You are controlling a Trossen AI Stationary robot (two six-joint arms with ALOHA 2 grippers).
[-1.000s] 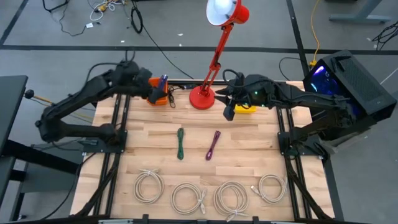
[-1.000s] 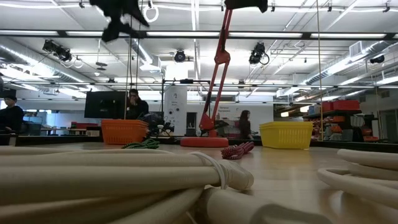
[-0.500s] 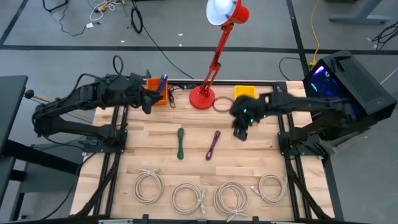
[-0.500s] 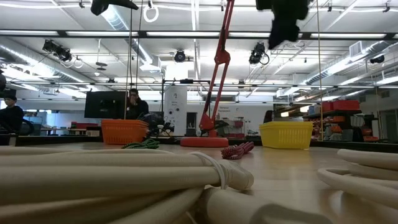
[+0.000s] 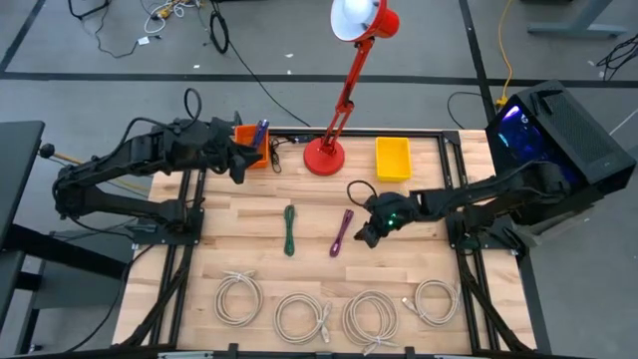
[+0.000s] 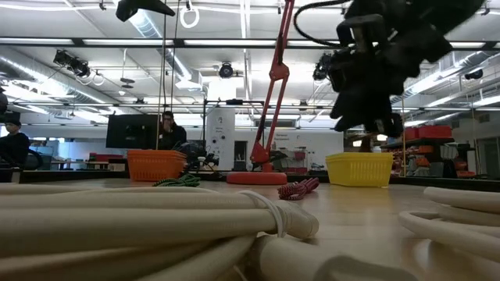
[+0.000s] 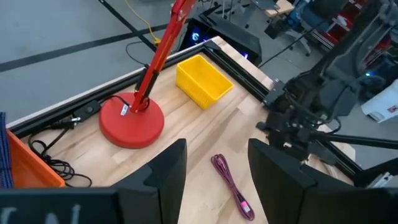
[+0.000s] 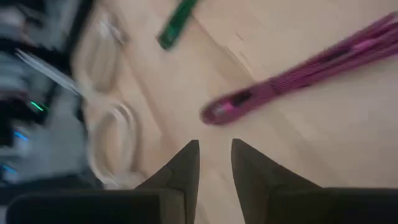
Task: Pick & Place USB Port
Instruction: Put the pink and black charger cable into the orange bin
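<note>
Cables lie bundled on the wooden table (image 5: 249, 244): a purple cable (image 5: 342, 231) near the middle, stretched lengthwise and tilted a little, and a green cable (image 5: 290, 229) just to its left, the two apart from each other. In the right wrist view the purple cable (image 8: 298, 71) runs slantwise across the boards with the green cable (image 8: 177, 22) beyond it. The right gripper (image 5: 367, 235) hangs just beside the purple cable, on its right and near its lower end, above the table and not touching it; its two fingers (image 8: 186, 168) stand a narrow gap apart with nothing between them. In the low view this gripper (image 6: 367, 117) is well above the tabletop. Farther back, a yellow bin (image 5: 393, 159) sits at the far edge on the right, a red lamp (image 5: 334, 120) has its round base just left of that bin, and an orange bin (image 5: 251, 146) sits at the far edge on the left. The left gripper (image 5: 236, 168) hovers just beside the orange bin, near the table's far left corner, its fingers (image 7: 168, 171) partly open and holding nothing. Along the near edge of the table lie four coils of white cable (image 5: 239, 297), side by side. Beyond the table, in the low view, a person (image 6: 168, 129) is seated behind a monitor.
</note>
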